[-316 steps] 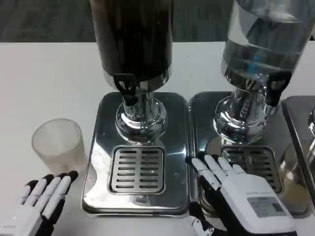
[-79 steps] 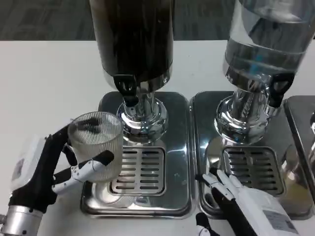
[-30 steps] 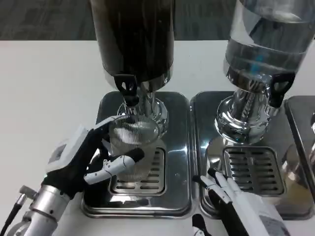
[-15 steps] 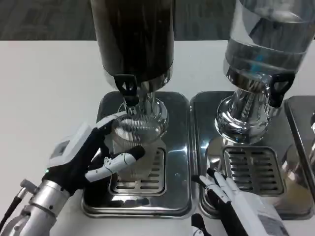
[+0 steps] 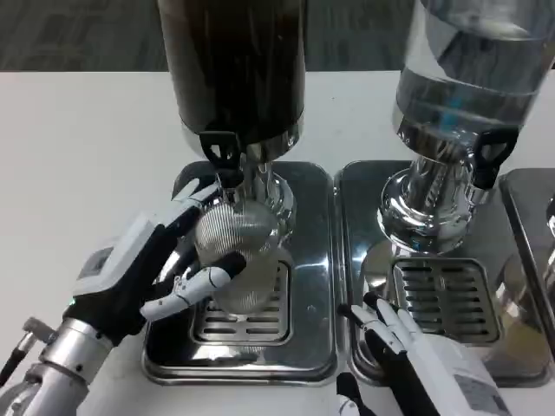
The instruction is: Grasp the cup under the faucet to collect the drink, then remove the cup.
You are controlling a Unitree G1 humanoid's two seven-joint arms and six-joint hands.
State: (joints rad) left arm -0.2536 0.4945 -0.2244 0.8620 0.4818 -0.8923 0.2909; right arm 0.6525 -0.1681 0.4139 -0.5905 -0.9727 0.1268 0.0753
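While your left hand (image 5: pixel 160 273) clamps the ribbed cup (image 5: pixel 236 260) tilted beneath the faucet (image 5: pixel 222 156) at twelve o'clock, drink could miss it; right hand (image 5: pixel 416 351) rests, fingers apart.

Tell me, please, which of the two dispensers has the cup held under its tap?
The dark-filled dispenser on the left: the left hand holds the ribbed cup beneath its black tap. The clear dispenser on the right has nothing under its tap.

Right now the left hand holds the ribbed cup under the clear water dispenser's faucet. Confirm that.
Not quite. In the head view the left hand holds the ribbed cup under the dark dispenser's faucet, not the clear water dispenser's.
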